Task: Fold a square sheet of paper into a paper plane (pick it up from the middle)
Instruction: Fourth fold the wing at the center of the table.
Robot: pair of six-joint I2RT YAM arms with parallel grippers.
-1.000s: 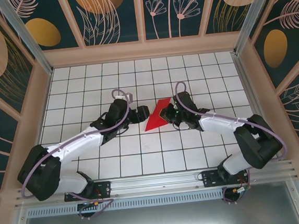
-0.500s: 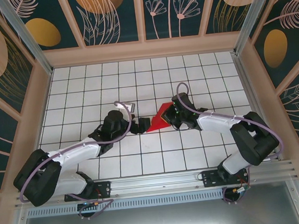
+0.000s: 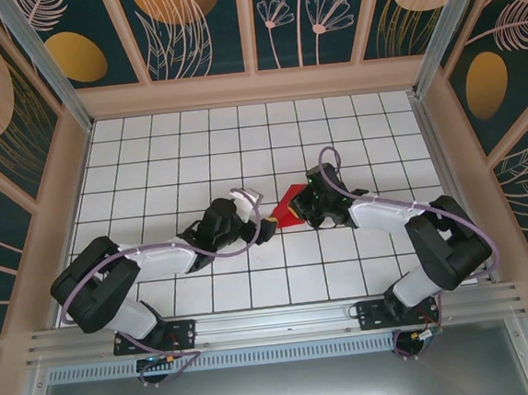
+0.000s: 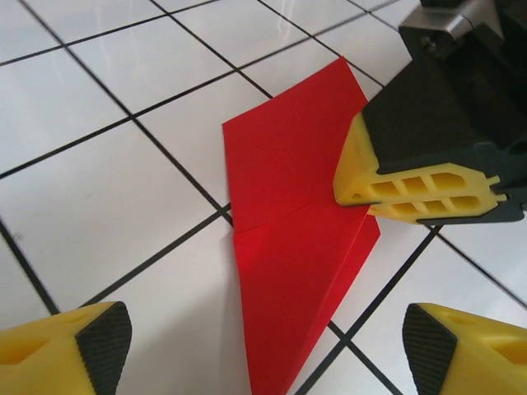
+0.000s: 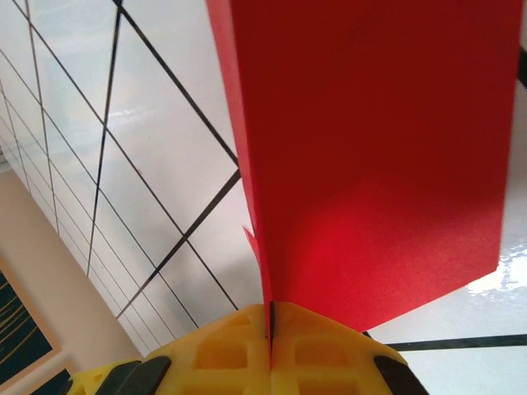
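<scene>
The square sheet of paper (image 3: 290,206) is bright red and folded into a narrow pointed wedge with a crease across it (image 4: 288,247). It lies near the table's middle. My right gripper (image 3: 309,203) is shut on its right edge, and the yellow fingers (image 4: 420,185) pinch the fold there. In the right wrist view the paper (image 5: 379,148) rises straight out of the closed gripper (image 5: 270,329). My left gripper (image 3: 264,221) stands open at the paper's pointed end. Its pads (image 4: 103,341) flank the tip without touching it, and the left gripper (image 4: 265,350) holds nothing.
The white table with a black grid (image 3: 195,148) is boxed in by wooden walls (image 3: 254,87). Both arms meet low over the centre, their forearms stretched across the near rows. An aluminium rail (image 3: 275,321) runs along the near edge.
The left arm has swung down and right, bringing its open gripper to the paper's pointed end. The right gripper stays shut on the paper, which now looks shorter from above.
</scene>
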